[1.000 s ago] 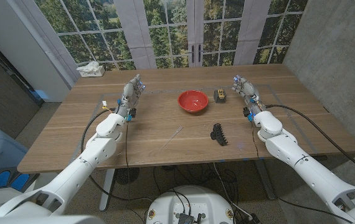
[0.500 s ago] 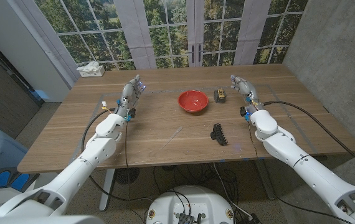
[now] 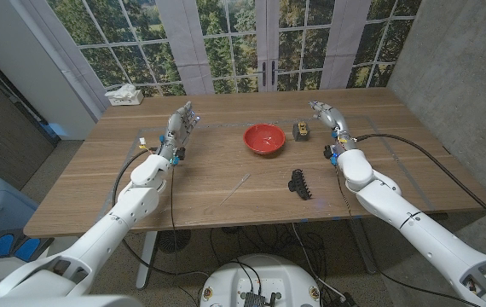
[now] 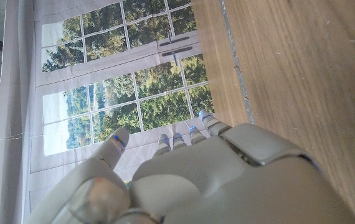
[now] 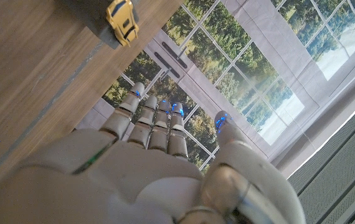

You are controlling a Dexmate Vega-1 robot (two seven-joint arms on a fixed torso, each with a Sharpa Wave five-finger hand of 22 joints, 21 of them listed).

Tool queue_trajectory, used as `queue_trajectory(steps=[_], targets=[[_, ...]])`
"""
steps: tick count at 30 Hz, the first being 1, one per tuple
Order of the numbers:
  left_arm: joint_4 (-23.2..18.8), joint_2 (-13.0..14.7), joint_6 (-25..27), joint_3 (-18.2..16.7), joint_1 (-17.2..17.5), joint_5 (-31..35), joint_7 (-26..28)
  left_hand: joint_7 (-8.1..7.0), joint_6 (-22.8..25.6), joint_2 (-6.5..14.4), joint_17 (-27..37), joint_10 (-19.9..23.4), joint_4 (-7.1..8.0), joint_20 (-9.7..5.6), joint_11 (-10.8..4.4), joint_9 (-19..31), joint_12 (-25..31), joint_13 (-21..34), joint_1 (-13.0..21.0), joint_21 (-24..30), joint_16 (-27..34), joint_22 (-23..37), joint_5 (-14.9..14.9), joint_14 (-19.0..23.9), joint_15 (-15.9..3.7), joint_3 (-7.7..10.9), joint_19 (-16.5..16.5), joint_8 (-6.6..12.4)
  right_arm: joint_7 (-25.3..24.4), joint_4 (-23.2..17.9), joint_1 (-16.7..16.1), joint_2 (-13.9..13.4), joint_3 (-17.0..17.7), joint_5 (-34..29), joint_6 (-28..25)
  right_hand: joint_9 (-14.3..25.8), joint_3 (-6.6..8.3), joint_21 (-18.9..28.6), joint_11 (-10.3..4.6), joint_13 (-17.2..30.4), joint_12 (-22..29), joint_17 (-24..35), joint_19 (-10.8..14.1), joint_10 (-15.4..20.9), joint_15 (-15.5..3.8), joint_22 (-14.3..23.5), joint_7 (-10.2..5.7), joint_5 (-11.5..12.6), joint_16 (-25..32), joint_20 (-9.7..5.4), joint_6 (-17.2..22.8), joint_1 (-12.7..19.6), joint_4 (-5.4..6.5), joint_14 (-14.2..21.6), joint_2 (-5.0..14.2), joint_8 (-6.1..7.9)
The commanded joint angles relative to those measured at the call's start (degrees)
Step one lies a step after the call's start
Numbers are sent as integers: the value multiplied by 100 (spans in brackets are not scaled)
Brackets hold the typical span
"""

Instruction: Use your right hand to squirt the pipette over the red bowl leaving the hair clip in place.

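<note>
Your right hand [image 3: 328, 117] is open and holds nothing; it stands above the far right part of the worktop [image 3: 209, 175], fingers stretched out together toward the windows, as the right wrist view [image 5: 159, 155] also shows. Just beside it, toward the middle, sits a small yellow toy car [image 3: 301, 130], which you can also see past the fingertips in the right wrist view [image 5: 122, 20]. Your left hand [image 3: 179, 128] is open too, empty, fingers straight, over the far left part of the worktop. The red bowl [image 3: 263, 138] sits between your two hands, near the toy car. The pipette [image 3: 234, 188] lies flat nearer to you, well apart from both hands. The black hair clip [image 3: 300, 183] lies to the pipette's right, to the left of your right arm.
</note>
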Motion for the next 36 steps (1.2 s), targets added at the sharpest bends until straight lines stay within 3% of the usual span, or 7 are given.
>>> queue_trajectory(steps=[1,19,36], targets=[[12,3,-7,-6,-34,-9,-29,2,39,441,10,-9,-23,-369,37,21,47,26,62,19,18,12,15,-280,-505,12,41,22,-169,-388,-45,-111,-97,-505,-337,17,21,47,-3,36,31,35,90,70,-15,27,0,67,72,-15,82,68,-62,98,41,55],[2,7,-29,-8,-11,-36,-88,21,79,447,14,31,-37,-359,38,22,46,27,63,12,15,12,14,-243,-492,17,71,22,-350,-1057,-244,-299,-208,-1190,-845,20,62,71,-26,46,37,77,181,160,-72,39,-45,113,152,-28,148,192,-129,221,42,43],[-139,70,-9,-6,83,-33,-99,22,90,450,18,35,-44,-356,50,23,33,28,59,-3,5,12,12,-235,-486,22,80,12,-112,-1632,-402,-538,-324,-1629,-1321,22,78,70,-88,53,31,111,198,199,-135,45,-101,142,173,-35,225,265,-151,211,35,43]])
